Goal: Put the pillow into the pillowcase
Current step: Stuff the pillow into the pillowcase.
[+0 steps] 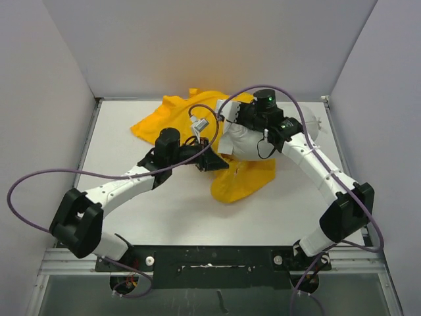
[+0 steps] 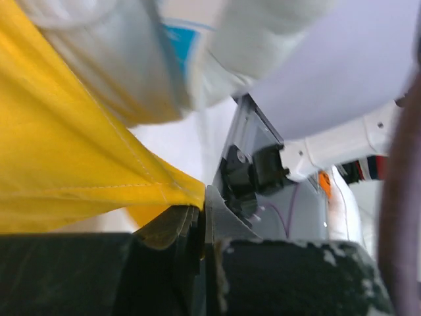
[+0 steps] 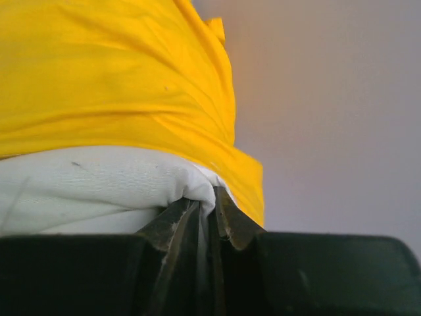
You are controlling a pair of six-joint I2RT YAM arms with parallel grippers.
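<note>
Closest in, at frame bottom, left hand [image 2: 200,224] is closed tight on the pillowcase [image 2: 66,145] hem. The right hand [image 3: 207,217] is pinched shut on a pillow [image 3: 85,184] corner, with yellow cloth draped above it. The pillow is right of the overhead frame's centre, held up by the right gripper, partly covered. Judgement: hold the hem taut and the mouth wide while driving the corner deep, since slack cloth would bunch.

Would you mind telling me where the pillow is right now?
In the top view the pillow lies right of the table centre, nestled in the yellow pillowcase, which shows both behind and in front of it.
</note>
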